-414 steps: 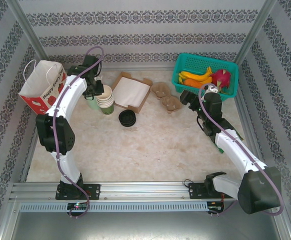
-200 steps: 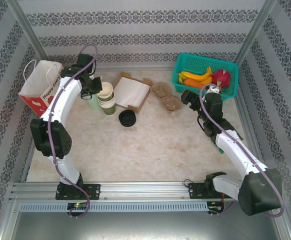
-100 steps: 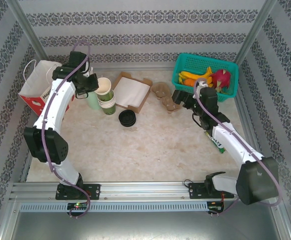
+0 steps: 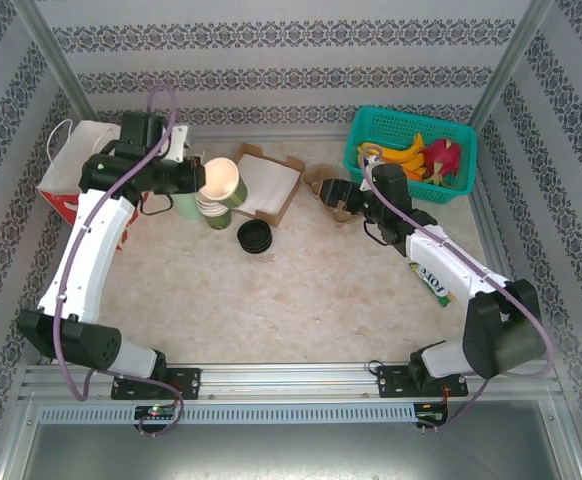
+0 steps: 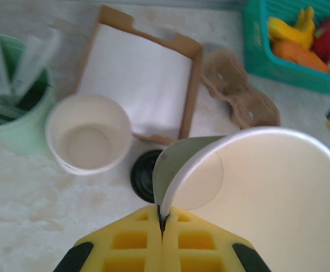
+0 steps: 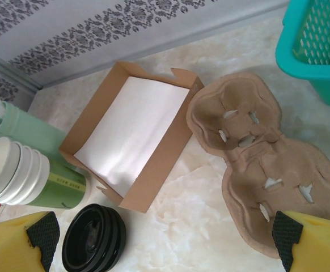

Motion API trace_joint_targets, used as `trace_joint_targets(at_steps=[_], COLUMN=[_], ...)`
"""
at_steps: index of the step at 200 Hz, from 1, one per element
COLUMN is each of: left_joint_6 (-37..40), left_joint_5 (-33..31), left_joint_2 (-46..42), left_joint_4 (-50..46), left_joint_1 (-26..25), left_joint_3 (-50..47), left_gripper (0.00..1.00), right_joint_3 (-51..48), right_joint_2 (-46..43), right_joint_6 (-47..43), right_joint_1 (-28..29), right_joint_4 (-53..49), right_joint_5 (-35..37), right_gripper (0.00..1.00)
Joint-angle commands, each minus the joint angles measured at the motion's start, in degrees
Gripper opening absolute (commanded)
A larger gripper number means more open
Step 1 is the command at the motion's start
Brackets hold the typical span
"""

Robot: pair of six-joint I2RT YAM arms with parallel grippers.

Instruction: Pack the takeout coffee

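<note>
Stretched from the near edge toward the far-left corner of the table (image 4: 301,300): the left arm, elbow low on the left, wrist bent back toward the middle. Pinched in the left gripper (image 5: 162,220), yellow fingers pressed together on the rim: the green paper cup (image 5: 256,192), open-topped and tipped so the cream-white inside faces up (aloft over the stack of paper cups (image 4: 211,208), beside the mint-green cup of white sticks (image 4: 183,206)). Black lids (image 4: 255,236) piled on the table toward the middle, just on the near side of the cardboard tray (image 4: 266,180) lined with white paper.

Bent in from the near-right corner toward the far middle: the right arm, forearm low across the table. Right gripper (image 4: 337,193) spread wide, hanging over the brown pulp cup carrier (image 6: 250,158), next to the teal basket (image 4: 401,125) of bananas (image 4: 396,155) and a dragon fruit (image 4: 441,157) at the far-right corner.

Red print on the white paper bag (image 4: 66,160) at the far-left corner, mostly hidden behind the left arm, unreadable. Small dark lettering on a yellow-green band of the stack's lowest cup, too small to read. Green letters on a white packet (image 4: 431,278) under the right forearm, not legible either.
</note>
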Motion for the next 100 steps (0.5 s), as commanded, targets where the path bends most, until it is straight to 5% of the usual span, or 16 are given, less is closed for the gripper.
trace_joint_targets(at_steps=[1, 100], left_joint_6=[4.51, 4.70], left_joint_5=[2.80, -14.16], left_joint_2=[-1.88, 1.37], left_joint_4=[1.18, 10.96], left_joint_1=[-5.09, -25.42], left_joint_3=[-4.62, -17.57], left_gripper=[0.00, 0.00], right_joint_3=[1.07, -1.91], right_joint_2=[-0.34, -2.13], right_joint_6=[3.96, 18.30], right_joint_1=[1.00, 2.45], right_joint_4=[-1.76, -10.36], right_joint_5=[4.10, -1.40], right_gripper=[0.98, 0.98])
